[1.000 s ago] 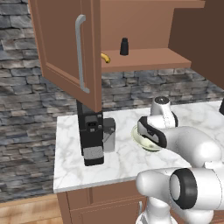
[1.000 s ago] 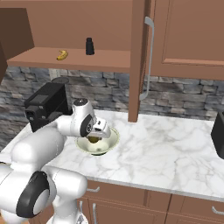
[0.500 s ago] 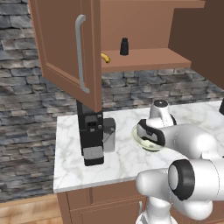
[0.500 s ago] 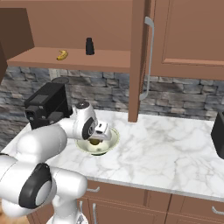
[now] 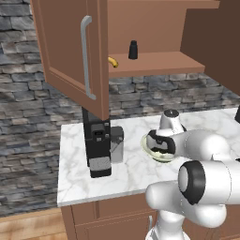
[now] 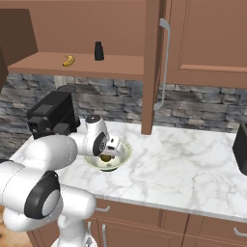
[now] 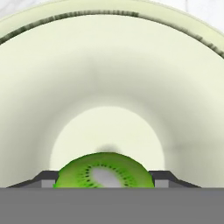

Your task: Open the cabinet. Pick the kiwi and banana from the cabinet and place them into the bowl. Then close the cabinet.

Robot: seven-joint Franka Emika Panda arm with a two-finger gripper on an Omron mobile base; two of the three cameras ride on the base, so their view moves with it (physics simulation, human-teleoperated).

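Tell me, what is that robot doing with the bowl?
The robot arm has reached its tool down into the bowl on the counter. A kiwi sits between the tool's fingertips, right over the bottom of the bowl, so it looks like the kiwi is just being put in. Whether the tool has let go yet is hard to tell. The banana lies on the shelf of the cabinet, beside a small black bottle, and the doors are open.
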